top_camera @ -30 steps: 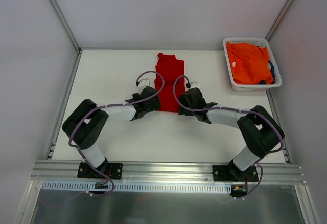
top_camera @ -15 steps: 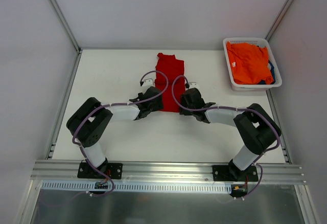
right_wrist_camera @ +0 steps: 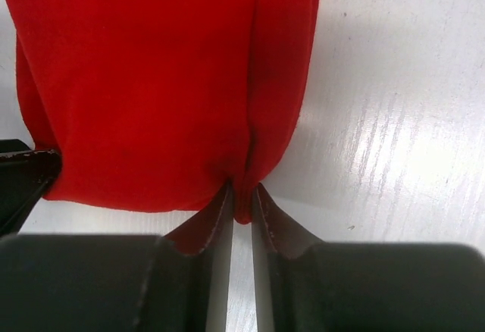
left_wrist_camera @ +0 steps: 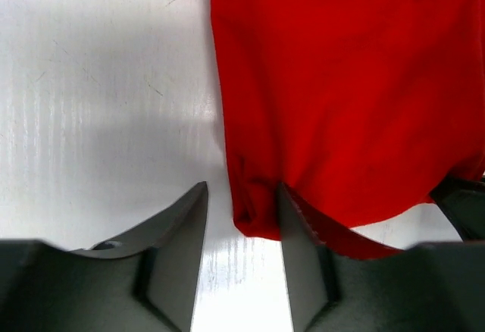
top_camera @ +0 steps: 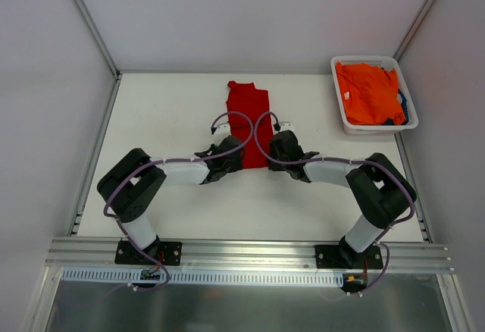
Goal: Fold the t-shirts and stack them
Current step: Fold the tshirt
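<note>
Pinching the red t-shirt [right_wrist_camera: 151, 82] is the right hand [right_wrist_camera: 242, 197].

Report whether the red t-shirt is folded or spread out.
Folded. The red t-shirt lies as a narrow strip with no sleeves sticking out, and the right wrist view shows overlapping layers.

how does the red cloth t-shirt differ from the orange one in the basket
The bright red cloth t-shirt lies on the white table, folded into a narrow strip; the bright orange cloth t-shirt sits bunched in the white plastic basket. The right gripper pinches the red one's near corner; nothing touches the orange one. Both are plain cloth.
</note>
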